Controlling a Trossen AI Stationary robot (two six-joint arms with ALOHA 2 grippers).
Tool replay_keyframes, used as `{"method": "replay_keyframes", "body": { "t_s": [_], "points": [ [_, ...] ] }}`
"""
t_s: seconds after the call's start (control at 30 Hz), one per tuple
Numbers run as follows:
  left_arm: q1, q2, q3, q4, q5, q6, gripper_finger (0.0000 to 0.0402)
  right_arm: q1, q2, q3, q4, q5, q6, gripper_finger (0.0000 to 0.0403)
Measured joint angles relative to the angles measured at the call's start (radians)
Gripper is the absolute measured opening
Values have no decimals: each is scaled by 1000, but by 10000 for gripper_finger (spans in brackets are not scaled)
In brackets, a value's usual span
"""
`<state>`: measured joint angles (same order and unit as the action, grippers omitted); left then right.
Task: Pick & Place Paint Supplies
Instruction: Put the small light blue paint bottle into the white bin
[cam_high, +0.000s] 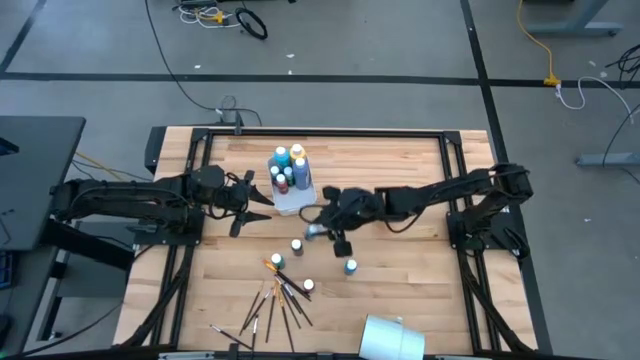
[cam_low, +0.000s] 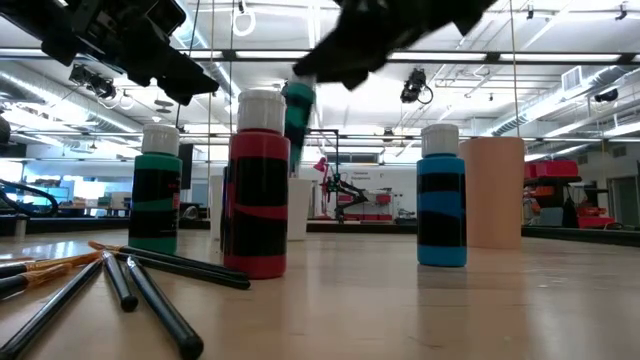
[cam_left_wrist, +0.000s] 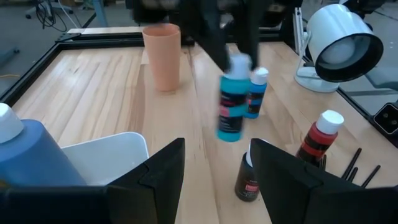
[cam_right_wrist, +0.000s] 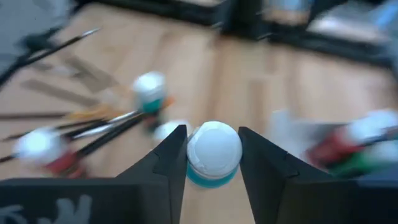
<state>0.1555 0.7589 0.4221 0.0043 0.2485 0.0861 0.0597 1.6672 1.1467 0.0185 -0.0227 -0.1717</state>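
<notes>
One teal bottle (cam_right_wrist: 214, 154) sits upright between the right hand's (cam_high: 322, 226) fingers, clasped at the cap and lifted off the tabletop (cam_high: 400, 170). White bin (cam_high: 292, 200) lies just beside it, toward the left hand (cam_high: 262, 193), which waits spread and empty.

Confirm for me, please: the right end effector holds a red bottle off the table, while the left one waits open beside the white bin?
Not quite: the bottle is teal, not red, as the left wrist view shows; the right wrist view shows its teal body under the white cap. The rest stands: the right end effector grips it above the table, and the left end effector waits open beside the white bin.
</notes>
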Motion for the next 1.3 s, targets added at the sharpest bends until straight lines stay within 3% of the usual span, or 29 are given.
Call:
{"method": "replay_keyframes", "body": {
  "t_s": [0.23, 0.6, 1.3],
  "points": [
    [0, 0, 0, 14, 0, 4, 191, -107, 8, 100, -5, 72, -76, 122],
    [0, 0, 0, 15, 0, 7, 191, -243, 46, 49, 5, 60, 35, 120],
    [0, 0, 0, 14, -1, 7, 191, -289, 244, 47, 85, 66, 86, 124]
  ]
}}
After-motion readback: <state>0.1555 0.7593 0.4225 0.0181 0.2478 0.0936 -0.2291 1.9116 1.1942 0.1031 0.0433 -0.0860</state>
